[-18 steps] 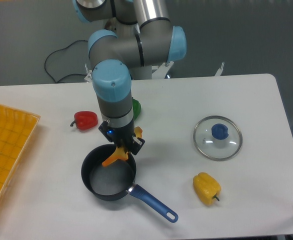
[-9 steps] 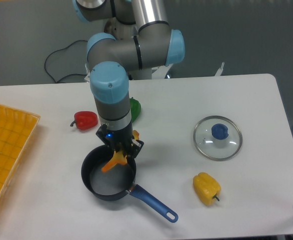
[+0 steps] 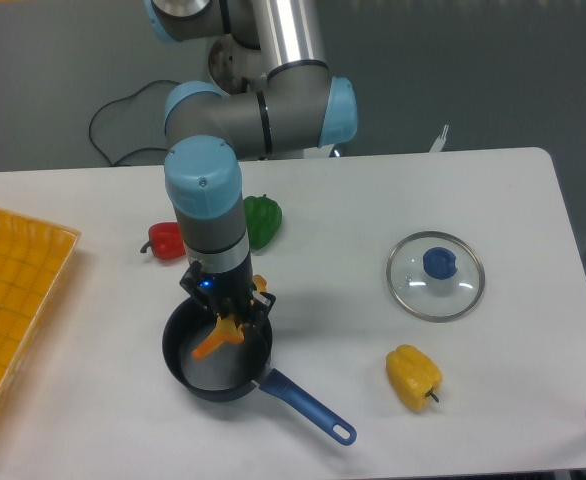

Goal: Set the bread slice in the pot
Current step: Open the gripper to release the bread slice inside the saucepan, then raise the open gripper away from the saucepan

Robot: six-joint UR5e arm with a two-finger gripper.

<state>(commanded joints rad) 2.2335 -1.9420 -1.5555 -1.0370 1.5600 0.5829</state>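
over one small round dark pot with long blue handle (image 3: 216, 352): two-finger gripper (image 3: 227, 322) clamped on one tilted orange bread slice (image 3: 213, 340), inside pot rim. three toy peppers: red (image 3: 163, 240), green (image 3: 263, 219), yellow (image 3: 413, 376). one round glass lid, blue knob (image 3: 436, 275), right.
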